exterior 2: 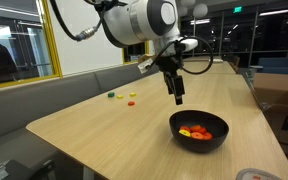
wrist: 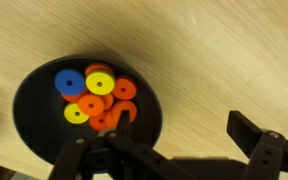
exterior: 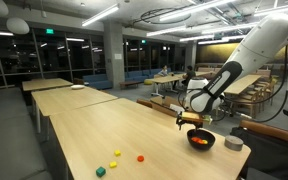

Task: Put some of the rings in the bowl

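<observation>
Everything sits on the long wooden table (exterior: 84, 120). My gripper (exterior 2: 177, 97) hangs just above the black bowl (exterior 2: 199, 143), near its rim, fingers spread wide with nothing between them. I judge this to be the drop-off end of a run. Next I'd lift clear and cross to the loose pieces (exterior 2: 132, 97), well apart from the bowl. The rings (wrist: 94, 95) lie heaped inside: flat holed discs, orange, red, yellow, one blue.
</observation>
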